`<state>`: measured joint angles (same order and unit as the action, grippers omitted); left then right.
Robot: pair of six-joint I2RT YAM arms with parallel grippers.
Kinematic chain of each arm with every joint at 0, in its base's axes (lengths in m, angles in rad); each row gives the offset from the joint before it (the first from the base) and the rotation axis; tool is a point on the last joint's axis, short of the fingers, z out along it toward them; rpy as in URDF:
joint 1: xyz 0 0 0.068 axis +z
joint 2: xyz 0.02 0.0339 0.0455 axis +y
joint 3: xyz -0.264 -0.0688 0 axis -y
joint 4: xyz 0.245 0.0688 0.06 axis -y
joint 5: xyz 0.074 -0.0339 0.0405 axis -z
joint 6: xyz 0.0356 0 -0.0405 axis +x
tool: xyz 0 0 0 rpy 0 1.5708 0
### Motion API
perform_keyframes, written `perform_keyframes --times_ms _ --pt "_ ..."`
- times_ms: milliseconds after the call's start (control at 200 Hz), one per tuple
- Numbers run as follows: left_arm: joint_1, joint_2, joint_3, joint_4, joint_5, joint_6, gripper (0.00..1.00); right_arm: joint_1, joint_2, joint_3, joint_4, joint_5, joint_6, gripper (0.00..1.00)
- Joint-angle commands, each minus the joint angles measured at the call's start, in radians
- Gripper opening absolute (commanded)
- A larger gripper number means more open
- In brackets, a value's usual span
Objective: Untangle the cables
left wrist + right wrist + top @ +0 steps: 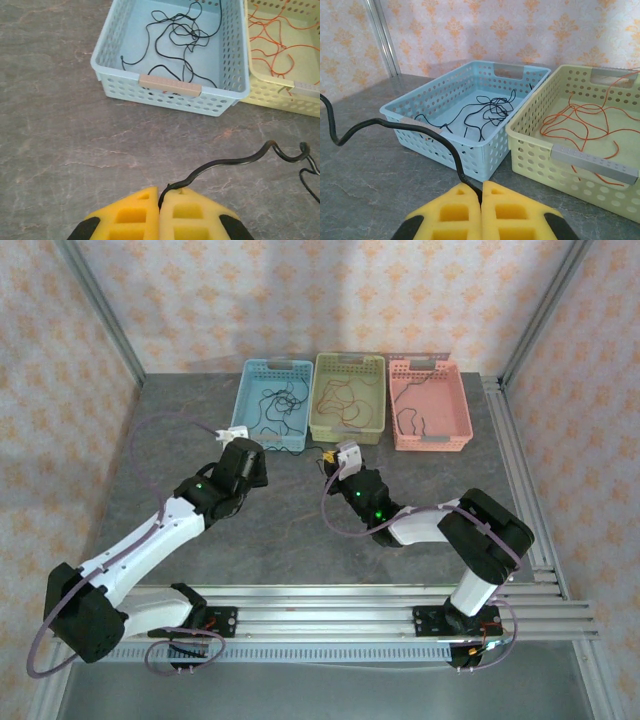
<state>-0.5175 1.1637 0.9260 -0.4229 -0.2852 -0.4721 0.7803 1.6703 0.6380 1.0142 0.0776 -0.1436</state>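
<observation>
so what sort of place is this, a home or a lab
Probably a robot lab test cell, not a home: the left arm and right arm bolted to an aluminium rail, wallpaper-print panels in a metal frame, plus a blue basket, green basket and pink basket.

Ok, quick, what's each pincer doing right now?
Left pincer: shut on a black cable.
Right pincer: shut on a black cable.

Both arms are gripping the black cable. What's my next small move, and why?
Probably open the left gripper and let go of the cable, while the right keeps hold of it. The left gripper and right gripper each pinch the thin black cable between shut yellow foam fingers, so the right one can hold it alone.
</observation>
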Motion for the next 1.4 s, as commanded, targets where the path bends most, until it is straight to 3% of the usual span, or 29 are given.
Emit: perform_keyframes --times_ms 0,190,390,540,596,676,851,1126,1396 --pt "0.028 -0.036 0.046 -0.133 -0.258 0.005 0.00 -0.033 -0.010 -0.003 -0.031 0.136 0.007 0.00" --pt "0.028 -0.070 0.072 -0.175 -0.315 0.024 0.00 -0.033 -0.007 0.002 -0.036 0.130 0.008 0.00" --pt "0.035 -0.111 0.040 -0.123 -0.153 0.037 0.00 -0.033 -0.008 -0.014 0.003 0.101 0.010 0.00" --pt "0.037 -0.141 0.028 -0.132 -0.050 0.005 0.59 -0.033 -0.012 -0.017 0.006 0.114 0.010 0.00" --pt "0.039 -0.163 0.027 -0.144 -0.022 -0.004 0.71 -0.033 -0.012 -0.017 0.006 0.114 0.010 0.00" --pt "0.040 -0.195 0.048 -0.193 -0.018 -0.007 0.79 -0.033 -0.013 -0.016 0.004 0.114 0.012 0.00" --pt "0.051 -0.241 0.128 -0.277 0.014 0.033 0.89 -0.033 -0.018 -0.022 0.004 0.083 0.005 0.00" --pt "0.051 -0.143 0.262 -0.326 0.122 0.064 0.89 -0.033 -0.032 -0.027 -0.015 0.053 -0.020 0.00" --pt "0.051 -0.144 0.222 -0.281 0.183 0.088 0.92 -0.033 -0.032 -0.020 -0.029 0.032 -0.020 0.00"
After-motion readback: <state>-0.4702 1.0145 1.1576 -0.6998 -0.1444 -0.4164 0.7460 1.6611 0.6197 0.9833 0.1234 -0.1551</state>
